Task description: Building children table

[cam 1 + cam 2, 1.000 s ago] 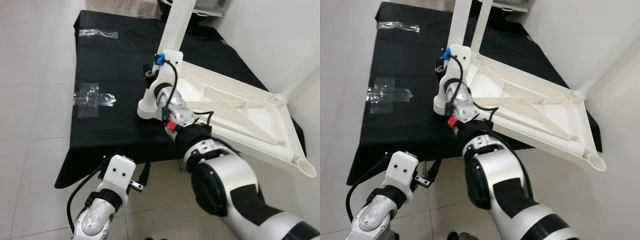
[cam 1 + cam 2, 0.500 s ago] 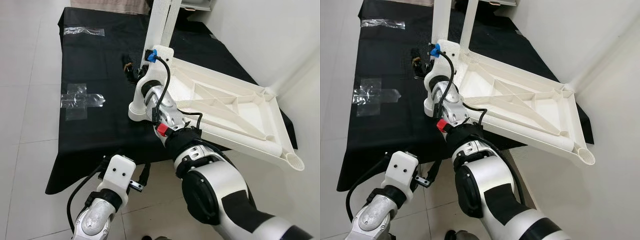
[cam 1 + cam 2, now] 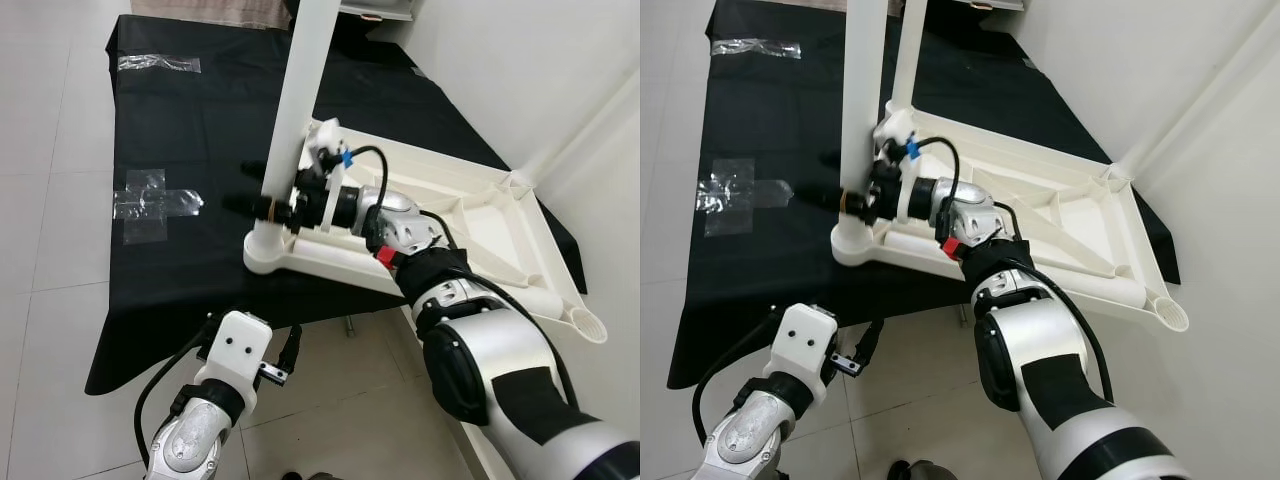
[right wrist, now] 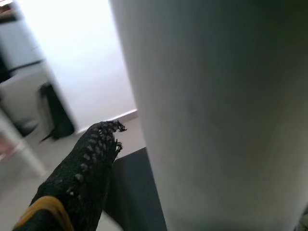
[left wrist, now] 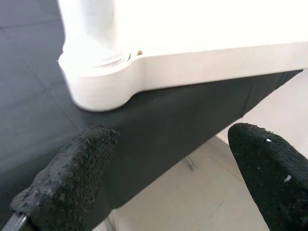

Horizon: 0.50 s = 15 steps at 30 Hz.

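- The white tabletop (image 3: 470,215) lies upside down on the black cloth (image 3: 190,120), with its ribbed underside facing up. Its long axis runs from the corner near the middle of the cloth toward the wall on the robot's right, and the far end reaches past the cloth's edge.
- One second ago this tabletop already lay flat on the cloth. Now it lies as flat as before, only turned a little. The camera also moved between the pictures, so I judge part of this change with care.
- The white leg (image 3: 295,110) stands upright in the round socket (image 3: 268,252) at the near corner. Its long axis points straight up, out of the top of the picture. A second leg (image 3: 908,50) stands behind it at another corner.
- The right gripper (image 3: 262,208) has turned since half a second ago. Before, the wrist stood against the corner from below; now the arm lies across the tabletop and the black fingers reach around the leg, one finger (image 4: 86,168) beside it. The gripper looks open around the leg, not yet closed on it.
- I think this means the leg is about to be seated or twisted into its socket.
- The left gripper (image 5: 163,178) hangs below the cloth's edge, released and holding nothing, with the socket in front of it.
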Motion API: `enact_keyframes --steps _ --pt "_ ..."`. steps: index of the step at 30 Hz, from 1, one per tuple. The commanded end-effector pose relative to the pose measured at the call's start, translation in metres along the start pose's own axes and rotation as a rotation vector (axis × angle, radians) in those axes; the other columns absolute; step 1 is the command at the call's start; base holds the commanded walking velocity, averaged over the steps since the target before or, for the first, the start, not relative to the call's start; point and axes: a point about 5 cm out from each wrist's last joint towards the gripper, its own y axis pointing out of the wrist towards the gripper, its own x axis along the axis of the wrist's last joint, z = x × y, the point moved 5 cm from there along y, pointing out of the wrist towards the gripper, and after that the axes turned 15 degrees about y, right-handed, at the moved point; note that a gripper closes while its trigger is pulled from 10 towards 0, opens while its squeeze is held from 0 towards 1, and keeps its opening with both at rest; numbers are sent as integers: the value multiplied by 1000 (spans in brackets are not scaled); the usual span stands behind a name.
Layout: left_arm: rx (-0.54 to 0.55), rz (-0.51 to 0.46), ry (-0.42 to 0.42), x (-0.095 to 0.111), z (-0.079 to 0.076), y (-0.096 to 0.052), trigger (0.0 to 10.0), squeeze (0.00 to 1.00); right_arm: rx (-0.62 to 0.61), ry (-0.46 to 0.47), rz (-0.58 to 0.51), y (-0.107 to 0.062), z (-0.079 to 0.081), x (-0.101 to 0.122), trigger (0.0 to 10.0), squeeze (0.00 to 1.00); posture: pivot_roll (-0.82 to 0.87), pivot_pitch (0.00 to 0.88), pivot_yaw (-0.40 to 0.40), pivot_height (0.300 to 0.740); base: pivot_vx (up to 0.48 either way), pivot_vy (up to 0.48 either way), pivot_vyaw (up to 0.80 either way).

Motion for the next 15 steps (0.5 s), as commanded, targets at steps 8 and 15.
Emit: enact_keyframes --steps 8,15 --pt "-21 5 -18 0 -9 -2 10000 0 -216 -74 -58 34 -11 -3 0 0 147 107 -252 740 0 0 0" --pt "-19 5 -21 -1 -8 -3 10000 0 -533 -104 -171 24 -38 16 0 0 140 116 -250 740 0 0 0"
